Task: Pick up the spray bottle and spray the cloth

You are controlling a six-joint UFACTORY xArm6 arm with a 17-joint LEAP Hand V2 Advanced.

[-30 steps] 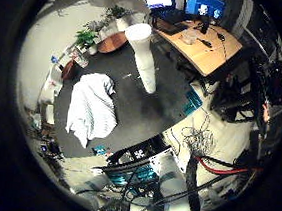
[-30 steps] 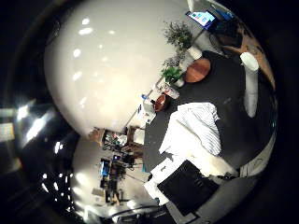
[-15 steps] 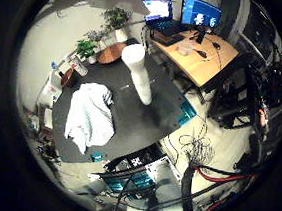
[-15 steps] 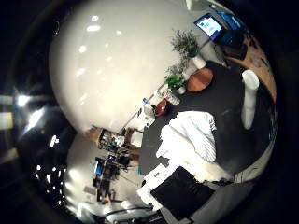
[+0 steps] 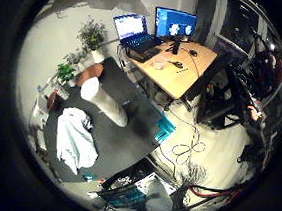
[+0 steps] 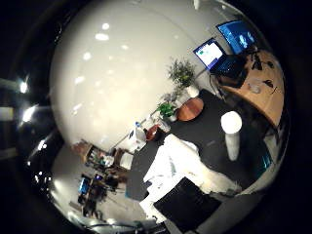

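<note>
A tall white spray bottle stands upright on a dark table. A crumpled white cloth lies on the same table, a short way from the bottle. The right thumb side palm view shows the bottle near the table's edge and the cloth spread beside it. My right hand is high above the table and away from both things, which look small and far from the palm.
A wooden desk with a laptop and monitors stands beyond the table. Potted plants and a round wooden board are on the table, along its back edge. A teal frame lies on the floor.
The whole picture has shifted and turned in both views, so the camera has moved. The bottle and the cloth keep their places on the table.
</note>
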